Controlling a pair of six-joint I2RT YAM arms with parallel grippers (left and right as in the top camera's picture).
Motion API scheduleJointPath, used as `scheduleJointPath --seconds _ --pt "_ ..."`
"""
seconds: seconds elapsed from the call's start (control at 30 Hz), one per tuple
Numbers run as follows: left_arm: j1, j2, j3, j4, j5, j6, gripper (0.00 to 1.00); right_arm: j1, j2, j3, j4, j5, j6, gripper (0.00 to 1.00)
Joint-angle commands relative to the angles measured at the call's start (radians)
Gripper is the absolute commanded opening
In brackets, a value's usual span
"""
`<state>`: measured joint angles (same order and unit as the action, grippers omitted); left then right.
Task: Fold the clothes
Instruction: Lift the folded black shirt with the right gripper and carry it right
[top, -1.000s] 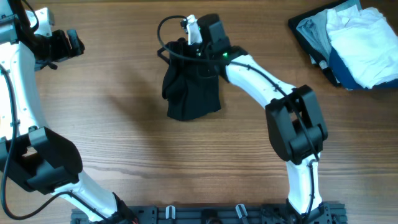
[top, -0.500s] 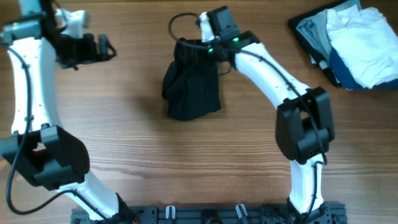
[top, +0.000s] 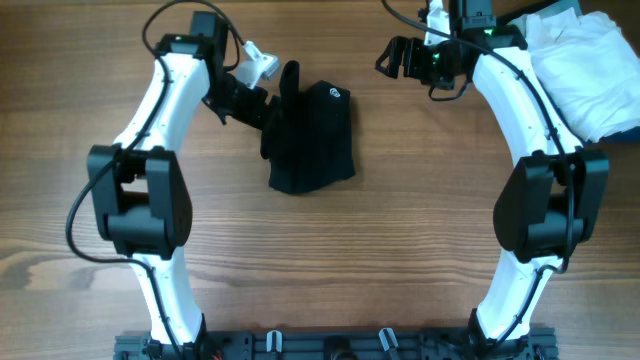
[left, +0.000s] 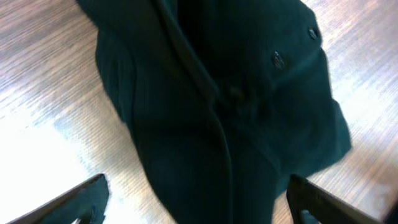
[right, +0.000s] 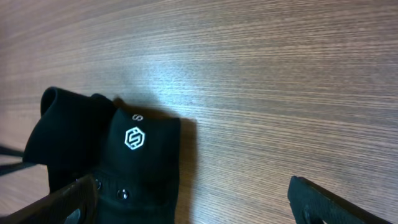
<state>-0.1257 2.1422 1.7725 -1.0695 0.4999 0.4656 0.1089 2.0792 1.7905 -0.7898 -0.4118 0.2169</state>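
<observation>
White-shelled left arm (top: 150, 110) and right arm (top: 515, 95) carry bulky black joints; black cables loop by the black left hand (top: 268, 100) and right hand (top: 392, 58).

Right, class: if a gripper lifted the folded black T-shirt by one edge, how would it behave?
Probably floppy: the black T-shirt lies in soft, rumpled folds, so it would likely sag and unfold. It looks like thin, light cloth. Pushed along the wooden table, it may bunch rather than slide.

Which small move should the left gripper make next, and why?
Probably close the left gripper on the shirt: its open jaws straddle the black fabric, holding nothing, while the right gripper stands open, away from it.
</observation>
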Motion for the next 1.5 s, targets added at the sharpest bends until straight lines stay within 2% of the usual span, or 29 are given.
scheduleJointPath --seconds 0.0,0.13,0.17,0.27,0.3,0.37,0.53,0.6,0.63,0.7,0.77,0.8,0.83,0.87,0.9,0.93,1.0,1.03,1.1,1.2,1.47 --pt "-0.03 0.035 -0.007 0.055 0.013 -0.006 0.79 -0.002 -0.024 0.015 -0.001 -0.011 -0.033 0.98" --pt "-0.037 0.061 -0.007 0.1 -0.095 -0.098 0.57 -0.002 -0.024 0.015 -0.001 -0.011 -0.033 0.95" --pt "-0.037 0.064 -0.007 0.101 -0.114 -0.115 0.38 -0.004 -0.024 0.015 0.0 -0.011 -0.034 0.95" --pt "-0.035 0.064 -0.007 0.098 -0.175 -0.147 0.07 -0.004 -0.024 0.015 0.0 -0.011 -0.034 0.95" --pt "-0.033 0.064 -0.007 0.101 -0.224 -0.187 0.04 -0.004 -0.024 0.015 0.001 -0.011 -0.034 0.94" --pt "-0.023 0.064 -0.007 0.101 -0.339 -0.272 0.04 -0.004 -0.024 0.015 0.005 -0.011 -0.034 0.94" --pt "0.014 0.065 -0.007 0.125 -0.347 -0.367 0.04 -0.004 -0.024 0.015 -0.001 -0.011 -0.034 0.93" --pt "0.027 0.065 -0.007 0.142 -0.407 -0.451 0.08 -0.003 -0.024 0.015 -0.016 -0.011 -0.034 0.94" --pt "0.032 0.065 -0.007 0.143 -0.438 -0.484 0.15 -0.003 -0.024 0.015 -0.028 -0.011 -0.034 0.94" --pt "0.037 0.065 -0.007 0.142 -0.457 -0.509 0.45 -0.003 -0.024 0.015 -0.053 -0.011 -0.04 0.93" --pt "0.036 0.065 -0.007 0.134 -0.457 -0.508 0.7 0.01 -0.024 0.015 -0.078 -0.016 -0.08 0.93" --pt "0.036 0.065 -0.007 0.13 -0.457 -0.508 0.88 0.023 -0.024 0.015 -0.089 -0.014 -0.096 0.92" --pt "0.039 0.065 -0.007 0.119 -0.457 -0.516 1.0 0.046 -0.024 0.015 -0.105 -0.014 -0.126 0.89" --pt "0.046 0.064 -0.007 0.111 -0.463 -0.543 1.0 0.066 -0.024 0.015 -0.11 -0.011 -0.142 0.84" --pt "0.06 0.061 -0.007 0.1 -0.469 -0.585 1.0 0.094 -0.024 0.015 -0.113 -0.002 -0.148 0.7" --pt "0.081 0.055 -0.007 0.088 -0.468 -0.616 1.0 0.121 -0.024 0.015 -0.109 -0.003 -0.159 0.61" --pt "0.137 0.034 -0.007 0.074 -0.465 -0.666 1.0 0.179 -0.024 0.015 -0.087 0.009 -0.163 0.36" --pt "0.176 0.016 -0.007 0.071 -0.458 -0.684 1.0 0.215 -0.024 0.015 -0.065 0.027 -0.157 0.16" --pt "0.256 -0.013 -0.007 0.073 -0.432 -0.684 1.0 0.279 -0.019 0.014 -0.023 0.079 -0.135 0.06" --pt "0.411 -0.016 -0.007 0.073 -0.43 -0.683 1.0 0.386 0.055 0.014 -0.001 0.246 -0.134 0.04" --pt "0.465 -0.016 -0.007 0.07 -0.411 -0.683 1.0 0.393 0.29 -0.013 0.069 0.322 -0.123 0.04"
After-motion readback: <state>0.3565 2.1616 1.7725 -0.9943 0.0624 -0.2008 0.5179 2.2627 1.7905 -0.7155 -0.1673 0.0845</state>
